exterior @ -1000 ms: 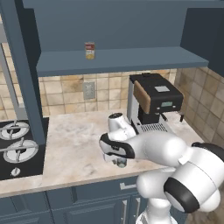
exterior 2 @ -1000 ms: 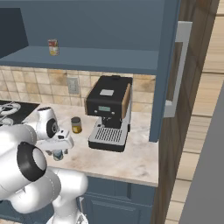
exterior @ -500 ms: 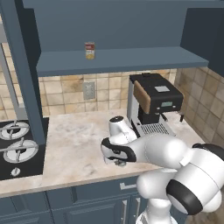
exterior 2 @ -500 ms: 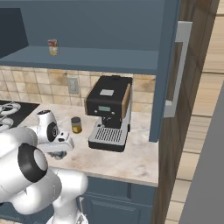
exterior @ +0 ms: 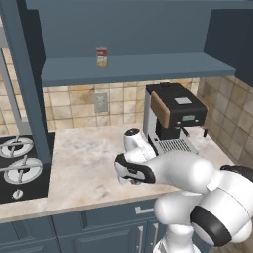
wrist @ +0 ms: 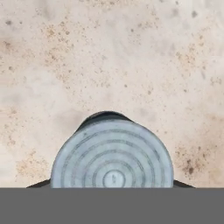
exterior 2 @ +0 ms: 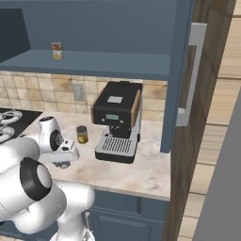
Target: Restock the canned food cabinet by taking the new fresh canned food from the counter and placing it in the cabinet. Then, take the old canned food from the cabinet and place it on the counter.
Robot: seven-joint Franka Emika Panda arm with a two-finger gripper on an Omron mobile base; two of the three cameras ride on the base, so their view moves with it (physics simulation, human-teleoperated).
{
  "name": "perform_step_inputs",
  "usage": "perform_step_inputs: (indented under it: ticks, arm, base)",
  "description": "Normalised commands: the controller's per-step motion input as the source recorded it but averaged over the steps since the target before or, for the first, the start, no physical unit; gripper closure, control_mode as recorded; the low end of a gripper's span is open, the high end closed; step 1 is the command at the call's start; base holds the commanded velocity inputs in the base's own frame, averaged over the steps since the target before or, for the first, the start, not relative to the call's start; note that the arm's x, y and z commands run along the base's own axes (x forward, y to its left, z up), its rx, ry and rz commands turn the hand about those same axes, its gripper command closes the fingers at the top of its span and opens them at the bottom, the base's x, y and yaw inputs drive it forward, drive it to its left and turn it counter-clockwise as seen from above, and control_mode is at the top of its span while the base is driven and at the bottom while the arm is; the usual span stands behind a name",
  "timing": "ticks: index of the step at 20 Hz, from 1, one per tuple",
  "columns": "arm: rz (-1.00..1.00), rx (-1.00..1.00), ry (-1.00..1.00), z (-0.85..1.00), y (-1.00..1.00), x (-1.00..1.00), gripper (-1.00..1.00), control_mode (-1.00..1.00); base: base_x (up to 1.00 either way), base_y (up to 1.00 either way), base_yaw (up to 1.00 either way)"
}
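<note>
1. Hovering low over the counter [exterior: 84, 163]: gripper [exterior: 132, 181] points straight down, just in front of the coffee machine [exterior: 173, 116].
2. New fresh canned food [wrist: 112, 153] sits directly under the hand; its ribbed silvery top is very close to the camera. It is held just off the counter.
3. Fingers are clamped on the can.
4. Old canned food [exterior: 101, 57] stands upright on the cabinet [exterior: 148, 66] shelf, left of centre.
5. Dark can with yellow band [exterior 2: 82, 134] is on the counter beside the coffee machine.
</note>
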Motion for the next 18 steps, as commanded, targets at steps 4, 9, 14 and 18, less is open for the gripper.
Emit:
perform_step_inputs:
  ticks: [4, 9, 14, 18]
  arm:
    - [0.0, 0.12, -0.39, 0.81, -0.44, -0.48, 1.0, -1.0]
    - [0.0, 0.19, -0.53, 1.0, -0.7, -0.49, 1.0, -1.0]
    - [-0.01, 0.16, -0.52, 1.0, -0.66, -0.4, 1.0, -1.0]
    - [-0.06, 0.08, -0.46, 1.0, -0.53, -0.37, 1.0, -1.0]
  base:
    - [0.0, 0.0, 0.0]
    - [0.0, 0.0, 0.0]
    - [0.0, 0.0, 0.0]
    - [0.0, 0.0, 0.0]
